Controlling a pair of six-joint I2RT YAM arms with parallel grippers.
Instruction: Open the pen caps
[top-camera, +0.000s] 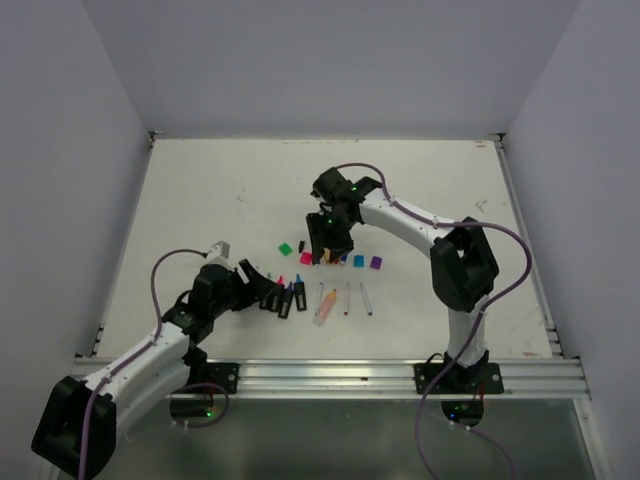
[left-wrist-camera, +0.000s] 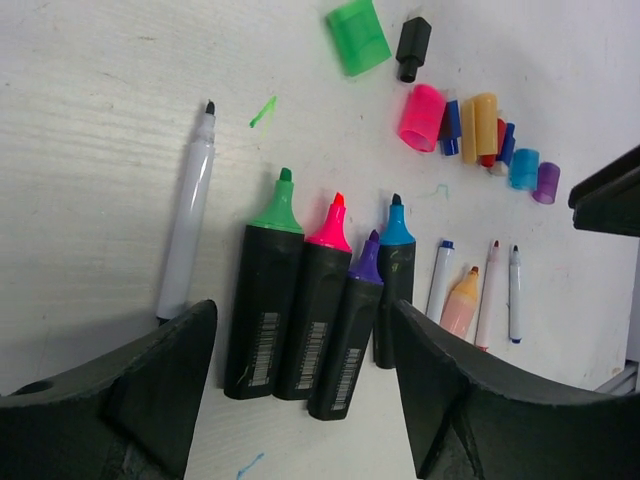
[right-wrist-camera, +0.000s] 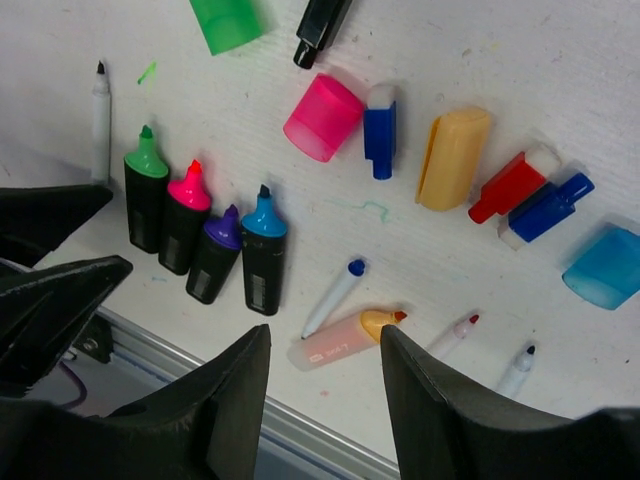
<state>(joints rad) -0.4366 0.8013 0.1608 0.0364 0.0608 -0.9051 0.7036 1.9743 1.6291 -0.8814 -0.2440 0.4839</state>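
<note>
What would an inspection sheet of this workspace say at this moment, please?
Surface: white table, scuffed, with a green ink streak.
Job's things: pen caps lie loose, among them the green cap, pink cap and cyan cap; four black highlighters, the white marker and the thin pens show bare tips.
Clutter: nothing seen.
Grippers: left claw and right claw both open, holding nothing.
Cables: purple left cable and right cable run along the arms.
Surroundings: plain pale walls; metal rail at the near edge.
</note>
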